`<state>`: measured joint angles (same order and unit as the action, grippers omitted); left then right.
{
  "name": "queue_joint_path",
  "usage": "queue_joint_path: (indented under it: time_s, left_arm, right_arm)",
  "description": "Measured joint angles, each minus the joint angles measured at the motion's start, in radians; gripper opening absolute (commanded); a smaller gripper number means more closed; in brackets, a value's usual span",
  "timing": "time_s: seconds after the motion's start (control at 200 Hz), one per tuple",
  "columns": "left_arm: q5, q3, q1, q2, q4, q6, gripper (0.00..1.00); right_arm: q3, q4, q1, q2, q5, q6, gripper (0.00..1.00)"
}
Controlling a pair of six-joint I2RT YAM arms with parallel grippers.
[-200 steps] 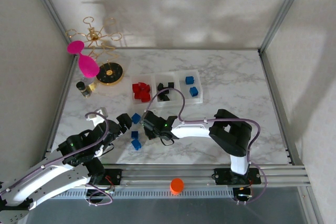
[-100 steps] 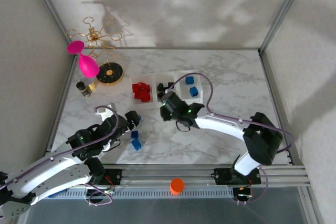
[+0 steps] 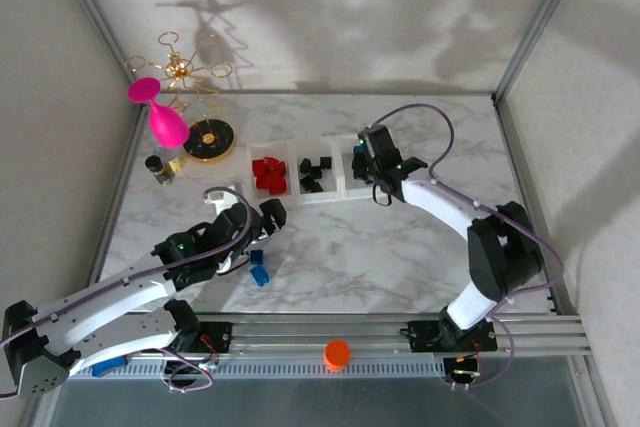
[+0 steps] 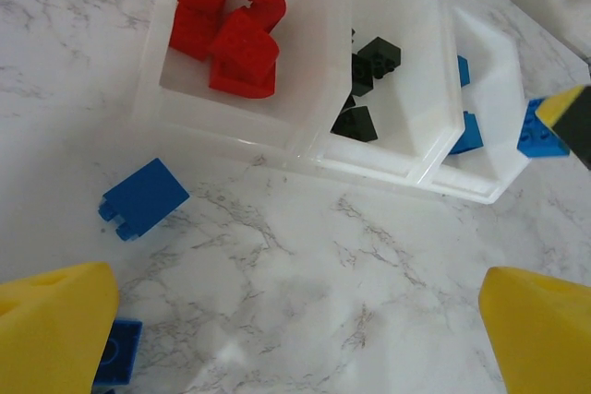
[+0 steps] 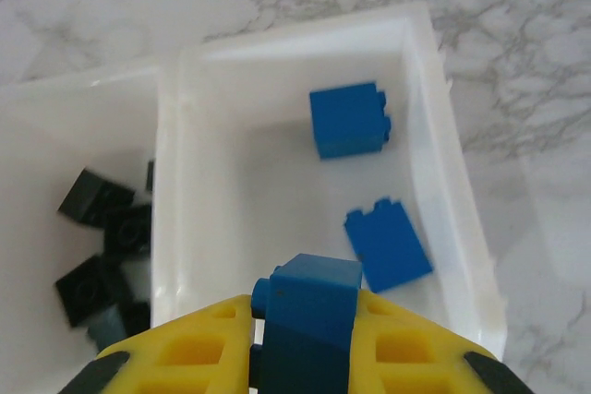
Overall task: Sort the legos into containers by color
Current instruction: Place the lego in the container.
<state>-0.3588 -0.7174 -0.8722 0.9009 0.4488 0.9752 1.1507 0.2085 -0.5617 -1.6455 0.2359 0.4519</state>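
Marble tabletop (image 3: 350,257), stray blue legos (image 4: 145,198); beige walls (image 3: 400,17).

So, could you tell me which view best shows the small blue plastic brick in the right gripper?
The right wrist view: the blue brick sits large in the right gripper. The left wrist view shows it small at the edge; from above, the gripper hides it.
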Motion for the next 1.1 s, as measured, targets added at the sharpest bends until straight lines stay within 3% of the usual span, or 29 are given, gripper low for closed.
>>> queue_joint_path:
  time_s: [0.23, 0.481, 0.856, 1.101]
  left_arm:
    - [0.008, -0.001, 0.001, 0.039, -0.039, -0.004, 1.00]
    - [0.008, -0.014, 0.004, 0.041, -0.048, -0.008, 1.00]
    - [0.007, -0.015, 0.004, -0.006, -0.034, -0.008, 1.00]
    - [-0.005, -0.015, 0.004, -0.093, 0.033, -0.003, 1.00]
  right_arm:
    - [0.134, -0.016, 0.008, -0.165, 0.007, -0.052, 0.21]
    - [0.168, -0.020, 0.008, -0.235, 0.008, -0.083, 0.42]
    - [0.134, -0.013, 0.000, -0.116, 0.007, -0.093, 0.55]
    - [0.045, -0.008, -0.107, 0.010, -0.005, -0.065, 0.59]
